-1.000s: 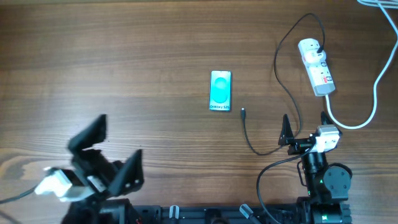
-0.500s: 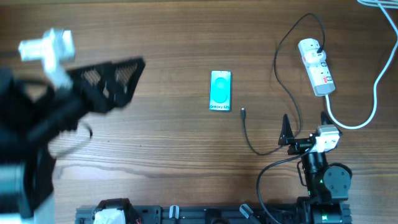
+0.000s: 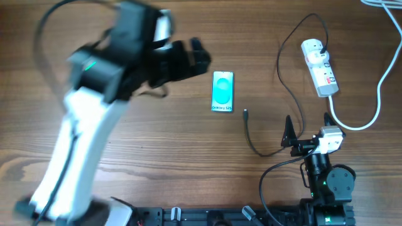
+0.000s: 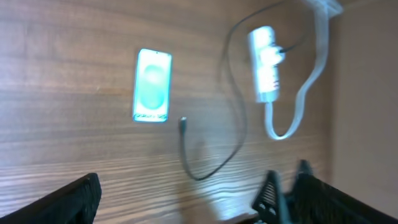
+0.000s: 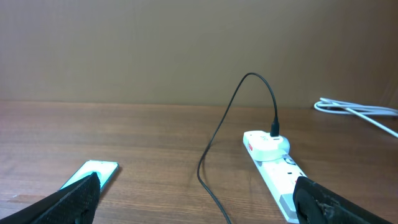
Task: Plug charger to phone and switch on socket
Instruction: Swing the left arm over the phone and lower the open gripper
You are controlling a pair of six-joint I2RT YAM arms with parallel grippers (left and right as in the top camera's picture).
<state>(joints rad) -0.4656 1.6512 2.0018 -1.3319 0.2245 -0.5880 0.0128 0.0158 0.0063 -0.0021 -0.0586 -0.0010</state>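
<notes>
Phone (image 3: 222, 91) on table, well below left pincer (image 3: 202, 58)

Setting: robot manipulation bench in a lab-type room. Evidence: left arm (image 3: 81, 138) and right arm (image 3: 326, 179) based at a black rail (image 3: 207, 216) along the near edge of a wood-grain table (image 3: 157, 144). Exposed arm hardware, white links and black joints. Plain tan wall (image 5: 186, 50) behind the table.

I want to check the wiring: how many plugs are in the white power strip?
1. The charger's white plug head sits at the power strip's end farthest from the robot; no other plug shows.
</notes>
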